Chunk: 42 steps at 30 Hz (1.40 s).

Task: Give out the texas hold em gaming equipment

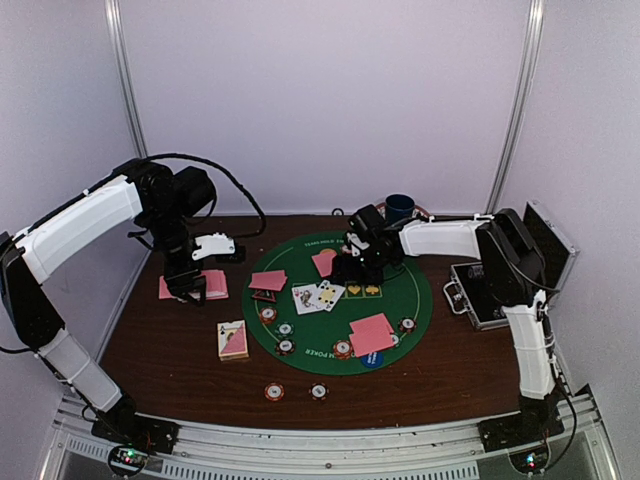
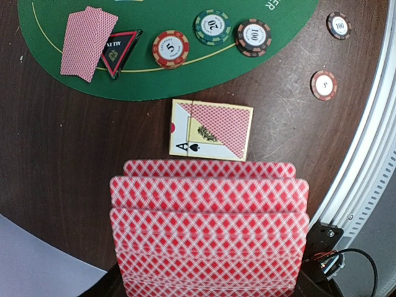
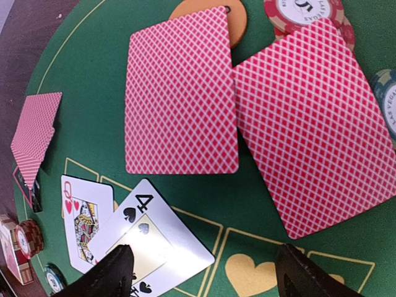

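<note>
A fan of pink-backed cards point(image 2: 209, 229) runs off the left wrist view's lower edge, hiding the jaws of the left claw point(image 1: 187, 287). In the right wrist view, a face-down card point(image 3: 181, 93) covers most of the orange button disc point(image 3: 240, 23); the four of spades point(image 3: 154, 216) overlaps the queen of hearts point(image 3: 74, 216).

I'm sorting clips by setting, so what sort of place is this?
Likely a robot test booth staged for poker: plain white walls and metal posts, a green poker mat with cards and chips, and two robot arms.
</note>
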{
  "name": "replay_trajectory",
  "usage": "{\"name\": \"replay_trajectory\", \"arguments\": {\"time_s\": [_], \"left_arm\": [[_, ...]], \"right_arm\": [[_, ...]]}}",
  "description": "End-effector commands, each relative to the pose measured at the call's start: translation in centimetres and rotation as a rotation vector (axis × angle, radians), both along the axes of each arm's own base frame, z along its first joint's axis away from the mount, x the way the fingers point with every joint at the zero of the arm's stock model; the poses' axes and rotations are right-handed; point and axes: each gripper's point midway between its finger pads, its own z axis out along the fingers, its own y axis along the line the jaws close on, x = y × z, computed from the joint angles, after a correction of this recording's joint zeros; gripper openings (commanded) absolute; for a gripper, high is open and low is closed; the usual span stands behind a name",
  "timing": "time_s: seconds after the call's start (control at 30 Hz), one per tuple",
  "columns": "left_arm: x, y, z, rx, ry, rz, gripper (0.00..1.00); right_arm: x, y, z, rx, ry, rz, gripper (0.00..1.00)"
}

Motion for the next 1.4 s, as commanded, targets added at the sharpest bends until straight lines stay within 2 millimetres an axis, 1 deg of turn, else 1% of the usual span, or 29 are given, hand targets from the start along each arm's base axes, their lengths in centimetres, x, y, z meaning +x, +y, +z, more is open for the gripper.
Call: {"name": "replay_trajectory", "arguments": {"time_s": [0.0, 0.1, 0.2, 0.27, 0.33, 0.37, 0.43, 0.5, 0.63, 0.73, 0.8, 0.9, 1.07, 1.13, 1.37], "left_arm": [[0.4, 0.1, 1.0, -0.016, -0.028, 0.017, 0.00], [0.4, 0.1, 1.0, -0.015, -0.029, 0.017, 0.00], [0.5, 0.1, 1.0, -0.013, -0.028, 0.017, 0.00], [0.5, 0.0, 1.0, -0.014, -0.027, 0.017, 0.00], [0.5, 0.0, 1.0, -0.017, -0.027, 0.018, 0.00], [0.6, -0.1, 1.1, -0.017, -0.030, 0.019, 0.00], [0.7, -0.2, 1.1, -0.021, -0.031, 0.018, 0.00], [0.8, -0.3, 1.0, -0.024, -0.029, 0.020, 0.00], [0.9, -0.4, 0.9, -0.025, -0.028, 0.025, 0.00], [1.0, -0.5, 0.9, -0.029, -0.032, 0.026, 0.00], [1.2, -0.6, 0.9, -0.032, -0.036, 0.029, 0.00], [1.3, -0.8, 0.8, -0.039, -0.035, 0.034, 0.00], [1.4, -0.9, 1.1, -0.049, -0.038, 0.039, 0.00], [1.4, -0.9, 1.0, -0.048, -0.038, 0.038, 0.00], [1.4, -0.9, 1.2, -0.051, -0.042, 0.038, 0.00]], "right_arm": [[-0.5, 1.5, -0.9, 0.066, 0.058, 0.016, 0.81], [-0.3, 1.7, -0.7, 0.059, 0.048, 0.030, 0.81], [0.3, 1.4, 0.2, 0.026, 0.009, 0.040, 0.81], [0.8, 1.3, 1.7, 0.016, -0.030, 0.042, 0.81], [1.1, 1.3, 4.2, 0.044, -0.083, 0.037, 0.82], [1.1, 1.5, 5.4, 0.069, -0.099, 0.033, 0.82], [0.5, 2.3, 7.5, 0.141, -0.108, 0.026, 0.83], [-0.5, 3.4, 9.4, 0.202, -0.112, 0.033, 0.84], [-3.9, 6.6, 12.6, 0.361, -0.081, 0.078, 0.86], [-6.7, 9.4, 14.4, 0.529, -0.017, 0.118, 0.87], [-8.7, 11.3, 15.3, 0.613, 0.034, 0.152, 0.87], [-10.9, 13.6, 16.4, 0.723, 0.091, 0.186, 0.88], [-13.3, 16.7, 17.5, 0.880, 0.196, 0.228, 0.88], [-14.1, 17.8, 17.3, 0.911, 0.228, 0.242, 0.88], [-15.5, 20.1, 17.7, 0.983, 0.293, 0.279, 0.90]]}}
